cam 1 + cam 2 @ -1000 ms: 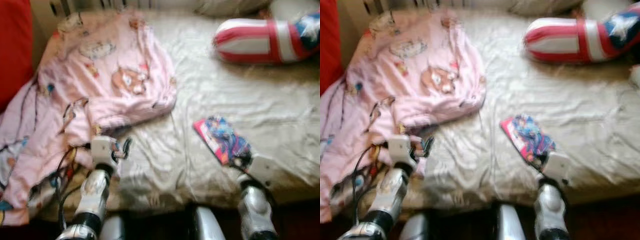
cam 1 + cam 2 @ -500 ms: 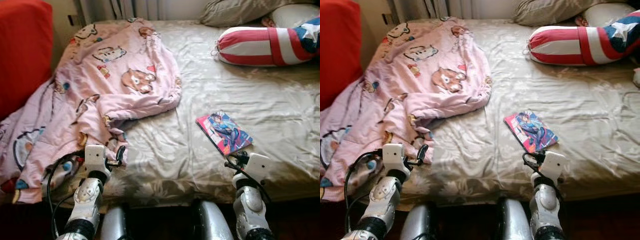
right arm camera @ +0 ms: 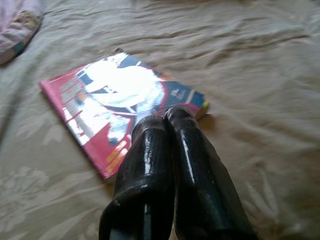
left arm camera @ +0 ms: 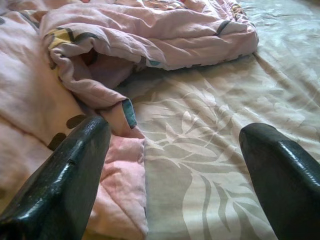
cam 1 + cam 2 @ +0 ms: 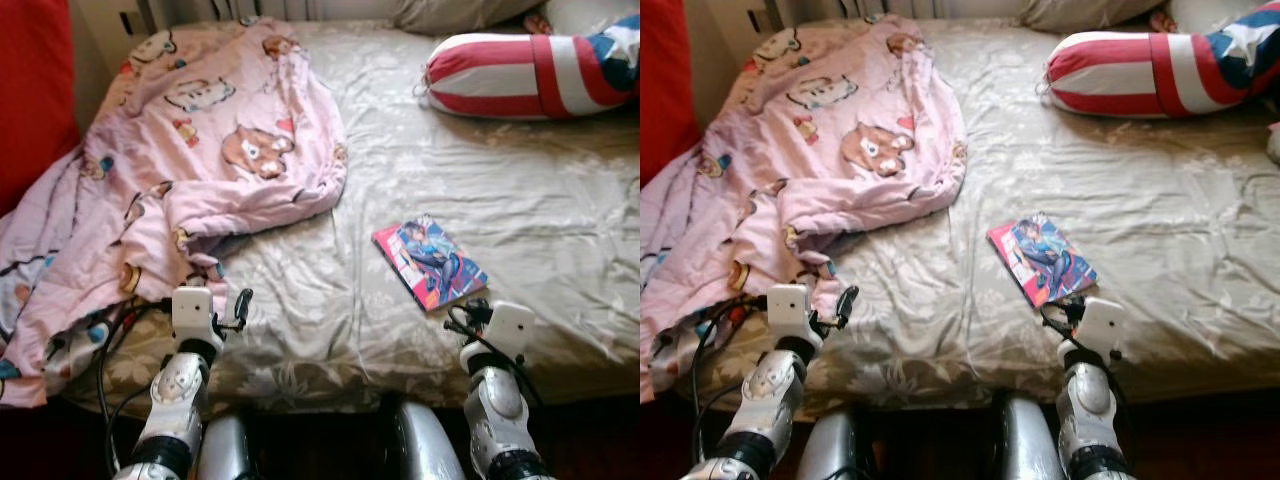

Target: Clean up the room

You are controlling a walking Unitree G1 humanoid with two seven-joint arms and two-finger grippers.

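— What's on the bed?
— A rumpled pink blanket on its left half, a comic book near the front edge, a striped pillow at the back.
— The grippers?
— Left gripper spread wide at the blanket's edge; right gripper pressed closed, tips at the comic book.

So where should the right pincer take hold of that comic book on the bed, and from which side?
Probably the near corner of the comic book, approached from the bed's front edge. It lies flat on the soft sheet, skewed, that corner nearest the shut right pincer, so one finger could press under the edge.
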